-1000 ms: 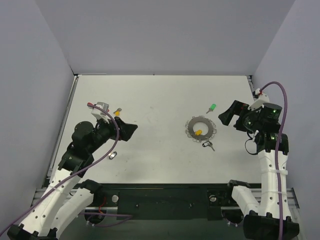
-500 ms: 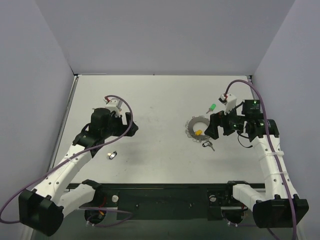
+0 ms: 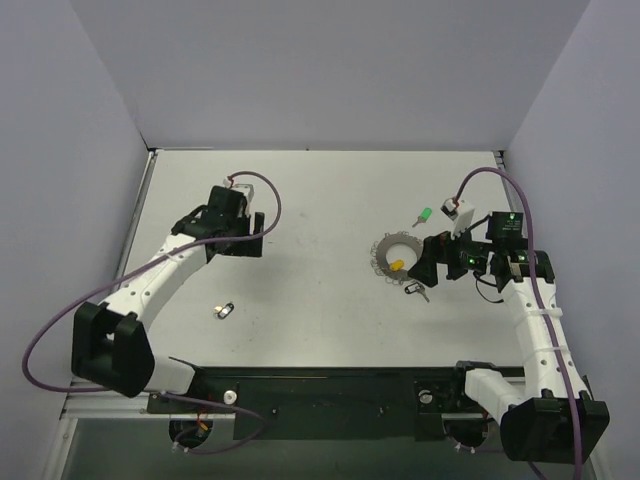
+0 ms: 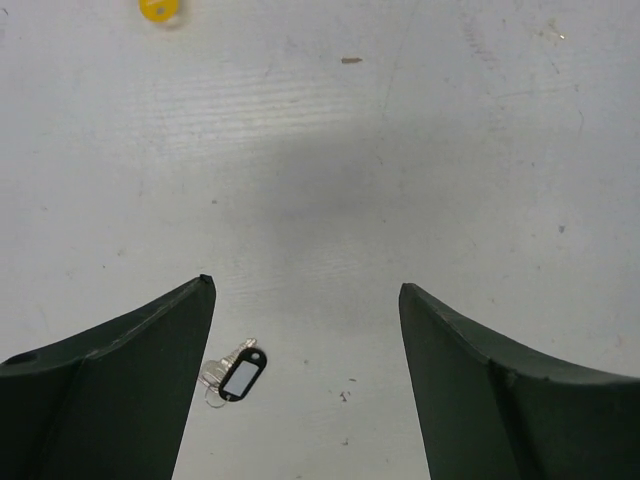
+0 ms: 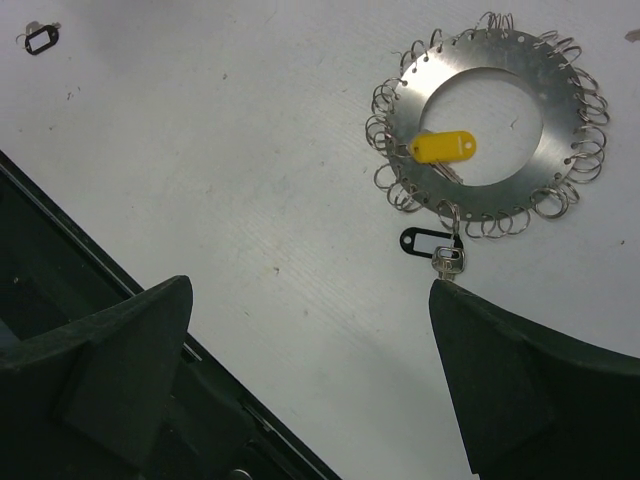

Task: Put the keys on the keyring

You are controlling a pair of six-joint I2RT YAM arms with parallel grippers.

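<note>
**Both arms reaching out, no key taken yet**

The table carries everything, and the work is at the approach step. The left arm stretches over the far left side with its jaws spread and empty. A yellow key lies just ahead of them and a black-tag key behind.

The right arm holds its spread, empty jaws just beside the keyring. This lies right of the middle, with another yellow key across its rim. A second black-tag key touches its edge; whether it is hooked on I cannot tell. A green key lies loose near it.

Next, I judge, one arm must lower onto a loose key and pinch its head.

A second ago both arms were higher over the table; the keys and the keyring have not moved.
</note>
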